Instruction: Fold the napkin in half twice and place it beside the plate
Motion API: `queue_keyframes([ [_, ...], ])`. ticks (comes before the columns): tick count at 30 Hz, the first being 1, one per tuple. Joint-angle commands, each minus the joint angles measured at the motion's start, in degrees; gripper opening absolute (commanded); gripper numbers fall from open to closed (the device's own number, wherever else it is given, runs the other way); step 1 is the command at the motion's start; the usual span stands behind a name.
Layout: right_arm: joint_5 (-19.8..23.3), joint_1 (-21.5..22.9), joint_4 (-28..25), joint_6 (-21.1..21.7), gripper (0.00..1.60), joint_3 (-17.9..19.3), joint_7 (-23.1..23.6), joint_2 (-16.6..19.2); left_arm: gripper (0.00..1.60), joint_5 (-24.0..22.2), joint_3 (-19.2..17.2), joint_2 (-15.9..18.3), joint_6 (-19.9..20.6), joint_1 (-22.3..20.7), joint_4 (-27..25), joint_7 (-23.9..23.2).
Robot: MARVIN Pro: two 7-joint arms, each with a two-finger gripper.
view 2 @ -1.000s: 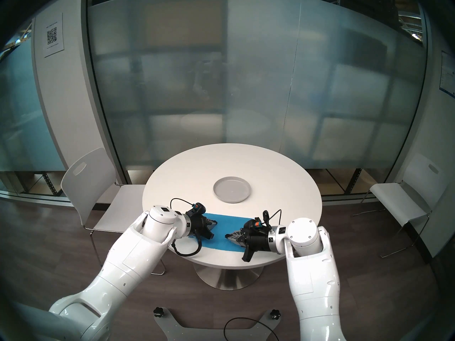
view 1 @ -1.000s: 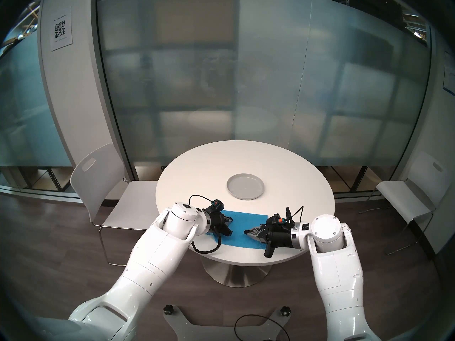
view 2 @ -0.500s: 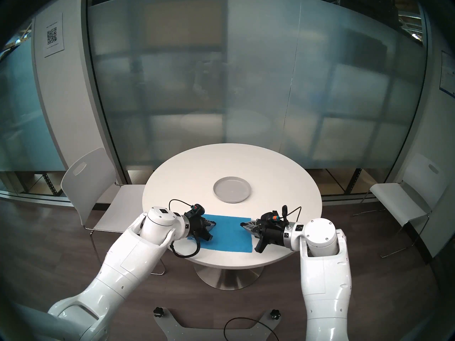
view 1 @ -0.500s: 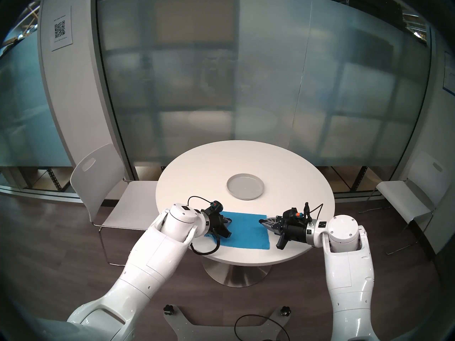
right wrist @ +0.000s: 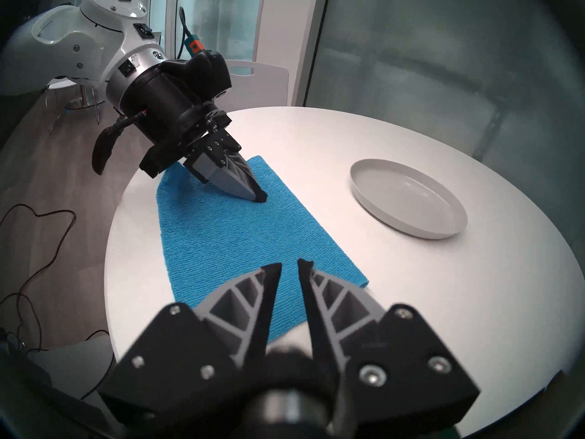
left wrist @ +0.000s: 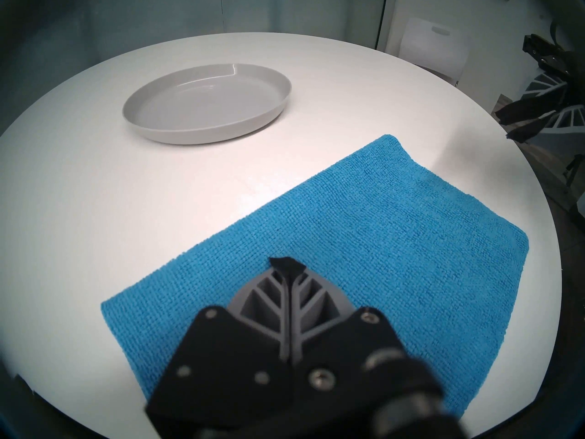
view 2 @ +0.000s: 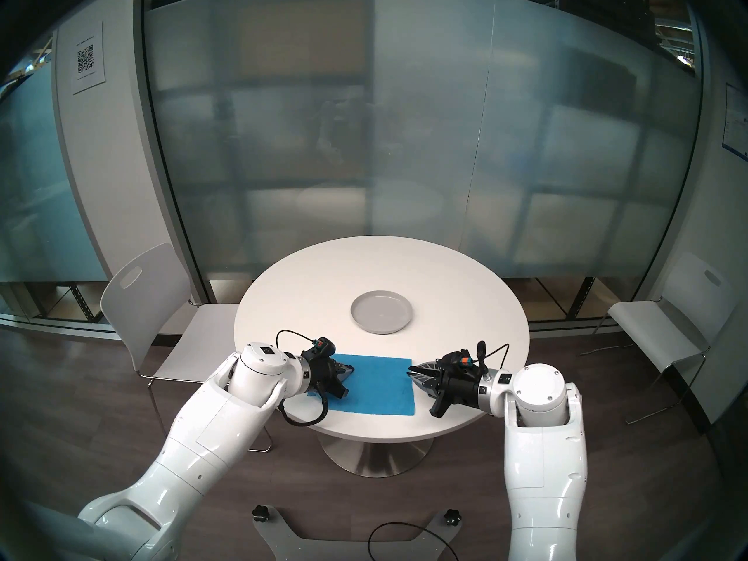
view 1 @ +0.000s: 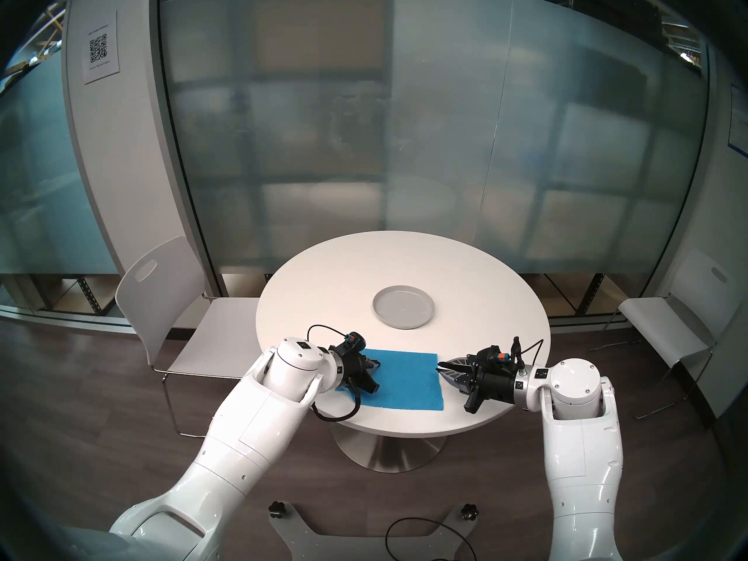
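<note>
The blue napkin lies flat as a rectangle on the near part of the round white table. The light-grey plate stands empty just beyond it, apart from it. My left gripper is shut, and its tips press down on the napkin's left part; no cloth is lifted. My right gripper hovers at the napkin's right edge. In the right wrist view its fingers stand slightly apart with nothing between them, and the napkin shows beyond them.
A white chair stands left of the table and another to the right. Frosted glass walls rise behind. A black cable lies on the floor by my base.
My right gripper slid rightward across the napkin, from its middle to its right edge, and its jaws parted a little. The left gripper stayed pressed on the cloth.
</note>
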Motion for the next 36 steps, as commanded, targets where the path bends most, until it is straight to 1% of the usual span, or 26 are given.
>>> queue_keyframes([
  [1,-0.2,-0.7,-2.0,0.5,0.78,0.1,0.7,0.3,0.0,-0.1,-0.3,-0.2,0.1,0.1,0.8,0.3],
  [4,-0.4,-0.8,-2.1,0.6,0.79,0.2,0.8,0.2,0.0,-0.2,-0.4,-0.3,0.1,0.0,0.8,0.2],
  [5,-0.5,-0.8,-2.1,0.7,0.84,0.2,0.8,0.1,0.0,-0.2,-0.4,-0.3,0.1,0.0,0.8,0.2],
  [6,-0.7,-0.8,-2.1,0.6,0.92,0.3,0.5,0.1,0.0,-0.2,-0.4,-0.3,0.2,0.0,0.9,0.2],
  [7,-0.9,-0.8,-2.1,0.5,1.14,0.3,0.3,0.1,0.0,-0.2,-0.4,-0.3,0.2,-0.1,0.9,0.2],
  [8,-1.0,-0.7,-1.9,0.4,1.19,0.5,0.1,0.1,0.0,-0.2,-0.5,-0.3,0.3,-0.1,0.9,0.2],
  [9,-1.0,-0.5,-1.6,0.3,1.37,0.5,0.0,0.2,0.0,-0.2,-0.5,-0.3,0.3,-0.1,1.0,0.2],
  [10,-1.1,-0.4,-1.4,0.3,1.45,0.6,-0.1,0.2,0.0,-0.2,-0.6,-0.2,0.3,-0.1,1.0,0.2],
  [13,-1.3,-0.1,-0.9,0.1,1.47,0.9,-0.6,0.3,0.0,-0.3,-0.7,-0.1,0.2,0.1,1.1,0.1],
  [16,-1.4,0.3,-0.5,0.2,1.36,0.9,-0.7,0.3,0.0,-0.3,-0.8,-0.1,0.2,0.2,1.0,0.0],
  [17,-1.5,0.4,-0.4,0.2,1.27,0.9,-0.7,0.4,0.0,-0.3,-0.9,0.0,0.2,0.3,1.0,0.0],
  [18,-1.6,0.6,-0.2,0.3,1.24,0.9,-0.7,0.4,0.0,-0.3,-0.9,0.0,0.2,0.3,0.9,0.0],
  [19,-1.7,0.7,0.0,0.2,1.14,0.9,-0.8,0.5,0.0,-0.3,-0.9,0.0,0.2,0.3,0.9,-0.1],
  [20,-1.9,0.9,0.2,0.3,1.14,0.8,-0.7,0.6,0.0,-0.3,-0.9,0.1,0.1,0.4,0.8,-0.1],
  [21,-1.9,1.0,0.4,0.3,1.07,0.7,-0.8,0.6,0.0,-0.3,-1.0,0.1,0.2,0.5,0.7,-0.1],
  [26,-2.7,1.8,2.3,0.4,1.01,0.4,-1.4,0.7,0.0,-0.4,-1.1,0.3,0.4,0.9,-0.1,-0.4],
  [31,-3.2,2.1,3.2,0.5,1.04,0.1,-1.8,0.9,0.0,-0.4,-1.3,0.4,0.5,1.3,-0.5,-0.5],
  [32,-3.3,2.3,3.8,0.4,1.0,0.0,-1.9,1.0,0.0,-0.5,-1.4,0.5,0.6,1.5,-0.9,-0.5],
  [36,-3.5,2.6,4.5,0.3,0.97,-0.2,-2.1,0.9,0.0,-0.4,-1.5,0.5,0.6,1.8,-1.2,-0.6],
])
